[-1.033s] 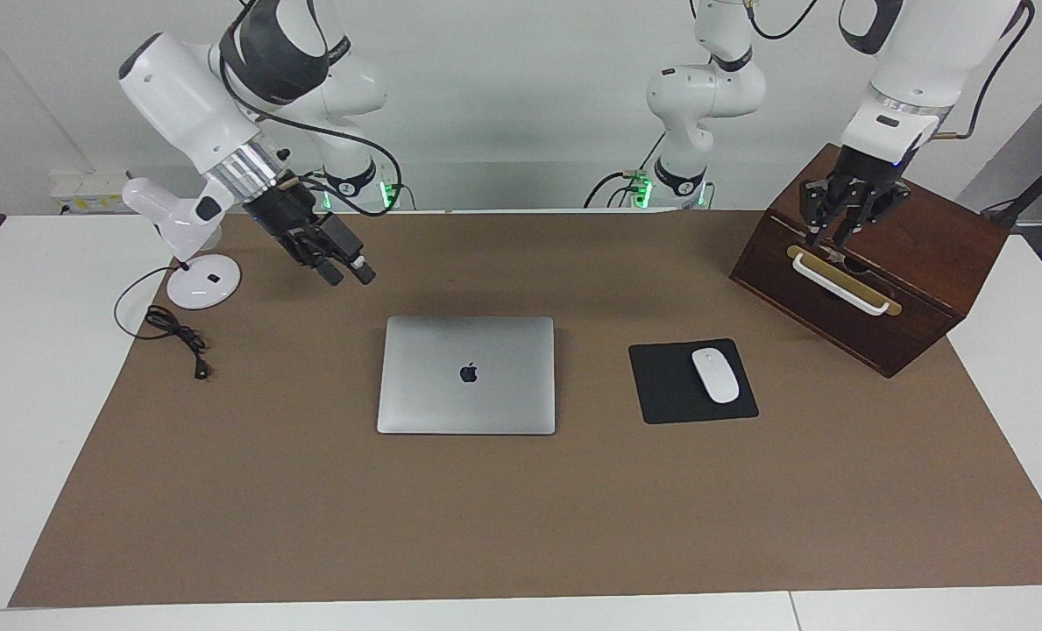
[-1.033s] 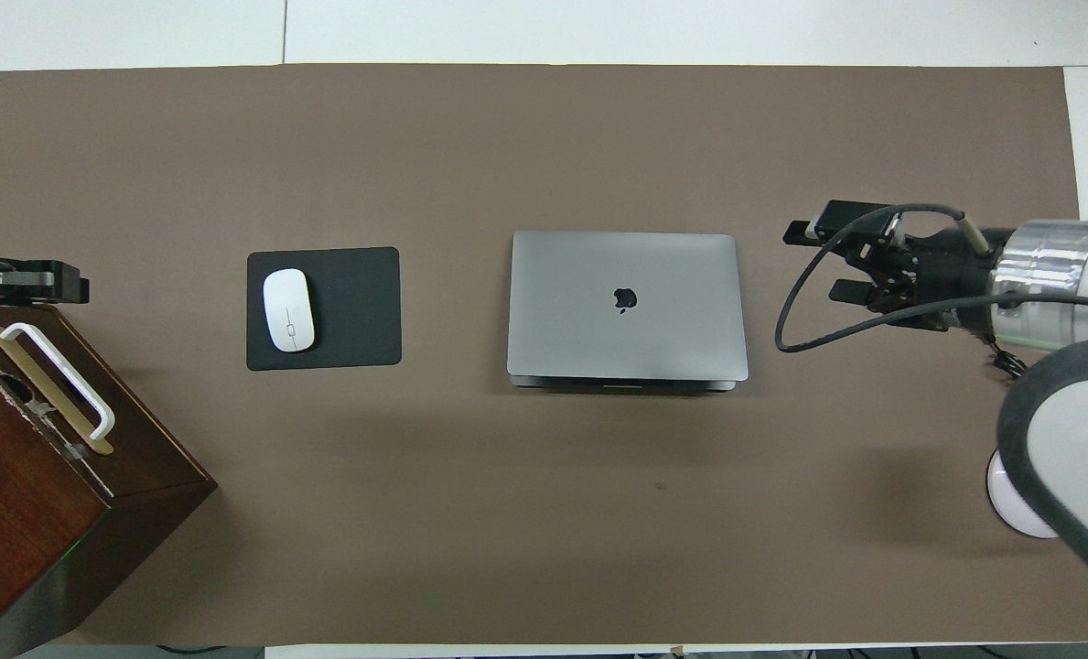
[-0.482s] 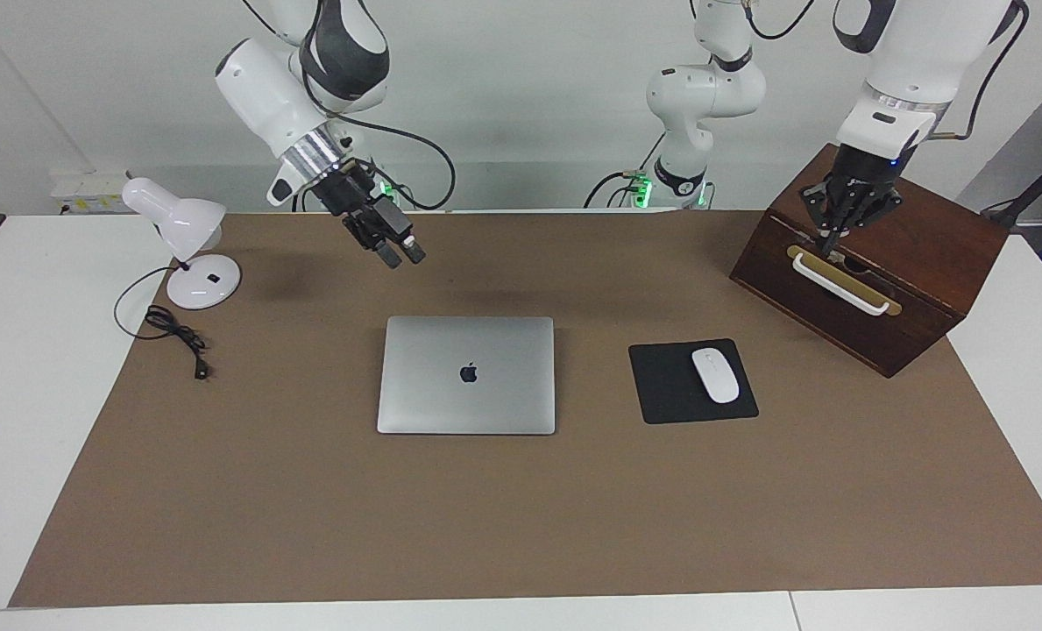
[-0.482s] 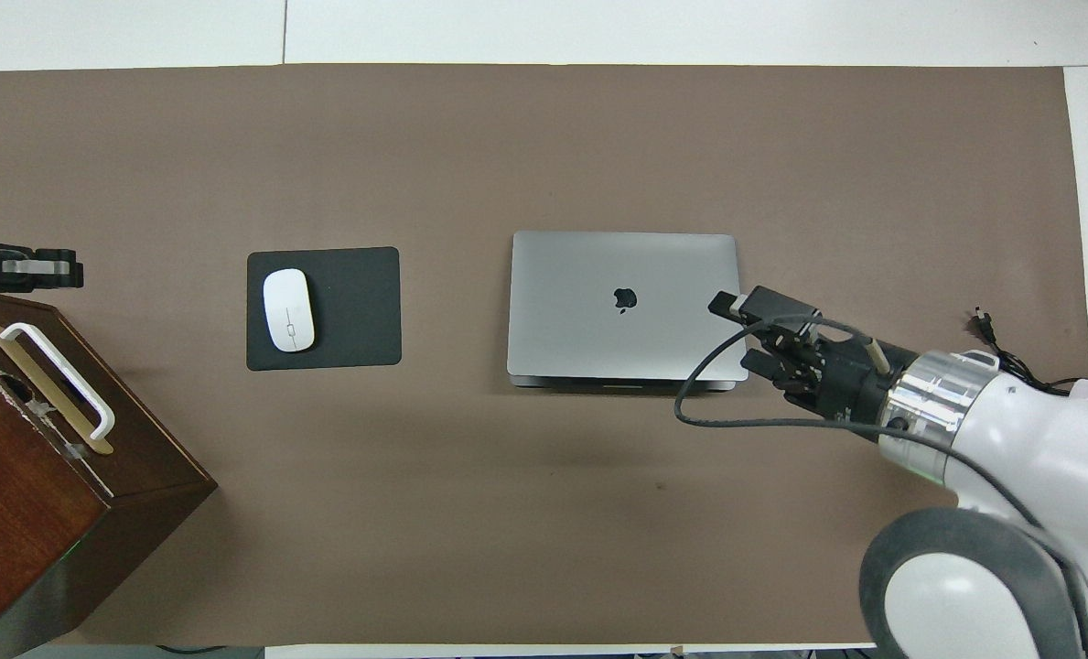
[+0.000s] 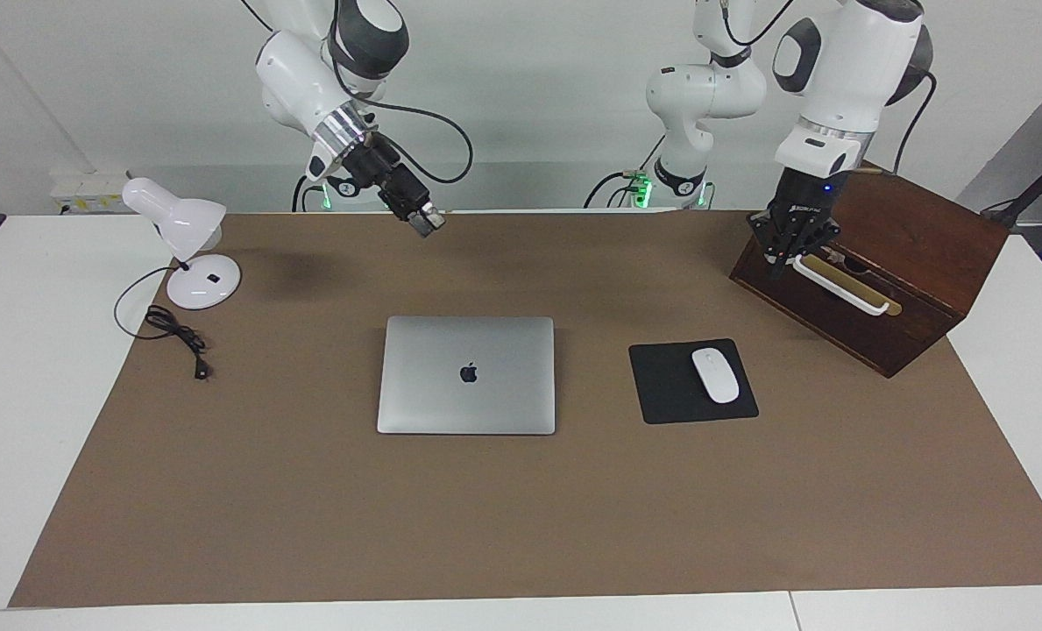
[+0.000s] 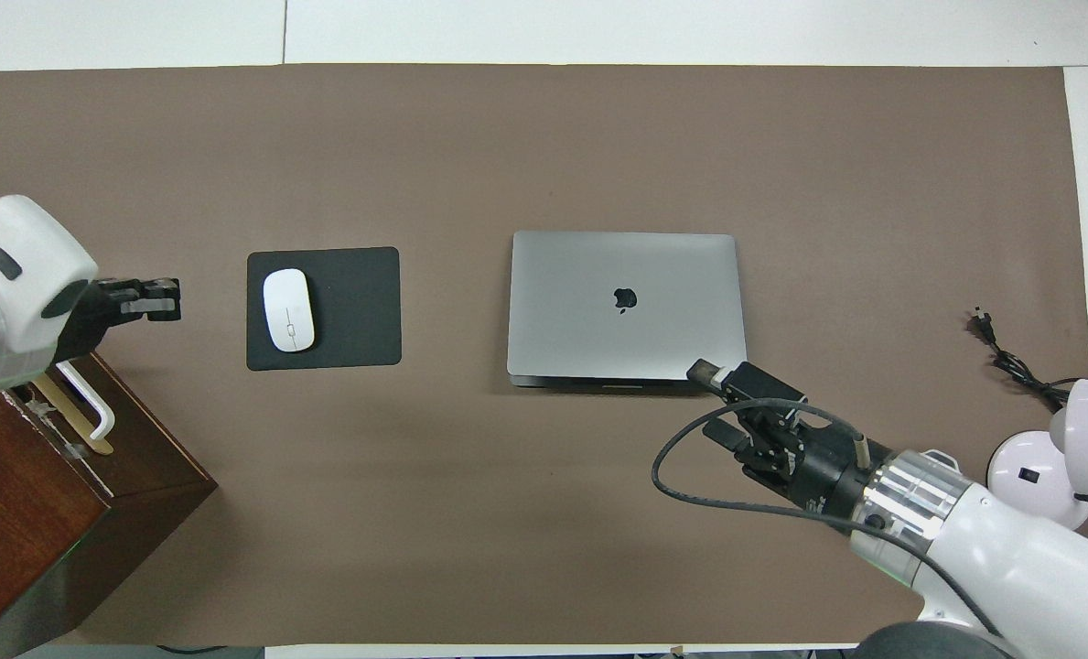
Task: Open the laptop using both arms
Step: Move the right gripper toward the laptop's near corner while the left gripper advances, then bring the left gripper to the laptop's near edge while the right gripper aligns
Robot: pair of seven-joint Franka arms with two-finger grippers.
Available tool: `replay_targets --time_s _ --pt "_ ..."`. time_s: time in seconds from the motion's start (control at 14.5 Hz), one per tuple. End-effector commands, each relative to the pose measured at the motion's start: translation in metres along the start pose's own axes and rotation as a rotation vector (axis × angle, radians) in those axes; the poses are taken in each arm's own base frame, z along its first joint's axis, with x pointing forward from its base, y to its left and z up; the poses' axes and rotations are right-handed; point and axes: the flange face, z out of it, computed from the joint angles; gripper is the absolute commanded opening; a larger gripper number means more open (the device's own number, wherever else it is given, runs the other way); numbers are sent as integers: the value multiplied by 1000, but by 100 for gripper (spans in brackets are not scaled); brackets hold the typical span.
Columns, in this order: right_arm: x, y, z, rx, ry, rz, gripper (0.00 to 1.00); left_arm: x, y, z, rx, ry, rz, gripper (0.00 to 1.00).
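The silver-grey laptop (image 5: 466, 375) lies shut and flat in the middle of the brown mat, apple logo up; it also shows in the overhead view (image 6: 626, 302). My right gripper (image 5: 424, 221) is open and empty, up in the air. In the overhead view it (image 6: 710, 401) hangs over the mat by the laptop's corner at the right arm's end, on the side facing the robots, touching nothing. My left gripper (image 5: 788, 258) is shut and empty, over the mat just past the wooden box, toward the mouse pad; it shows in the overhead view too (image 6: 155, 300).
A black mouse pad (image 5: 661, 386) with a white mouse (image 5: 715, 374) lies beside the laptop toward the left arm's end. The dark wooden box (image 5: 906, 254) stands past it. A white desk lamp (image 5: 183, 237) and its loose cable (image 5: 174, 337) sit at the right arm's end.
My right gripper has swung from beside the lamp toward the table's middle. My left gripper has moved a little toward the mouse pad. The laptop has not moved.
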Motion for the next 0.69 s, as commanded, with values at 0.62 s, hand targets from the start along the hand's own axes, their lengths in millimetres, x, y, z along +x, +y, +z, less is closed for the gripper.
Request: replay_targets --time_s 0.62 --pt "2 70 29 -141 36 39 100 -113 84 42 -96 262 177 0"
